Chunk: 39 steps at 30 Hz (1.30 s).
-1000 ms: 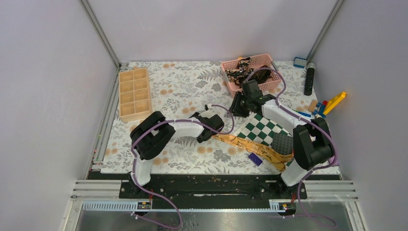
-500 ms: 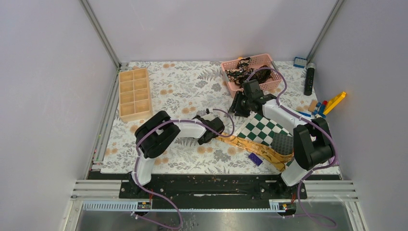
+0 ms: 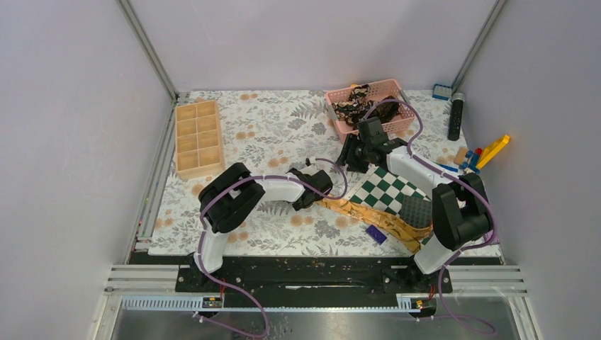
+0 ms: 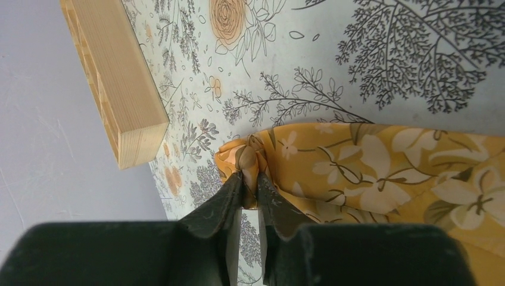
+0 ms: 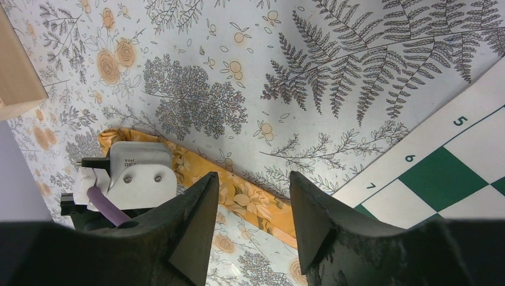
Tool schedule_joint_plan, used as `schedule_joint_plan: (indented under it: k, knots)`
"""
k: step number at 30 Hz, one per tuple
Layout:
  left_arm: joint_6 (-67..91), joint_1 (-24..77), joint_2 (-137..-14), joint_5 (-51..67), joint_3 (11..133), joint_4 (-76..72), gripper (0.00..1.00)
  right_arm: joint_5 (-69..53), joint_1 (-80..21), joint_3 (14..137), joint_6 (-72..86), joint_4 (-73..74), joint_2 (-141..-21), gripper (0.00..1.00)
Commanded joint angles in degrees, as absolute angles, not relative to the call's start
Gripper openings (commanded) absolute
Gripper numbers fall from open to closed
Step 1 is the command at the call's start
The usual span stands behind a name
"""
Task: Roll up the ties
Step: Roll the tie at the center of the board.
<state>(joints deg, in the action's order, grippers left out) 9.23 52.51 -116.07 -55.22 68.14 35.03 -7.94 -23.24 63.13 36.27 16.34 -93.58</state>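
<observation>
My left jaws are almost shut, pinching just the bunched tip of the golden tie (image 4: pixel 357 161) near the tabletop's middle. A tug could slip it free, and the rest lies over the checkered board's edge toward the near right corner. The left arm reaches low. The right jaws hang half open and empty above the tie.

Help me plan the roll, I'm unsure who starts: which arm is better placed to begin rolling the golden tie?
Left. The left gripper is shut on the bunched end of the golden tie, where a roll would likely start. The right gripper hangs open over the tie, holding nothing.
</observation>
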Motion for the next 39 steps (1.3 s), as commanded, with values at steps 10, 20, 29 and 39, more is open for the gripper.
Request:
schedule_joint_plan:
  k: [10,20,29,39]
  knots:
    - [10.5,52.9,-113.9,-54.8,70.9,35.5,0.22,-7.9,-22.9,64.0,35.8,16.5,-92.6,0.56]
    - [11.3,53.0,-110.9,-54.5,72.0,35.7,0.28,-8.6,-22.9,64.2,36.1,15.7,-92.7,0.56]
    - [11.6,52.9,-110.7,-53.8,73.1,36.0,0.29,-8.9,-22.9,64.2,36.2,15.6,-93.1,0.56]
    - [12.8,52.9,-110.9,-52.4,72.6,35.9,0.17,-9.2,-22.8,64.1,35.9,15.6,-93.3,0.52]
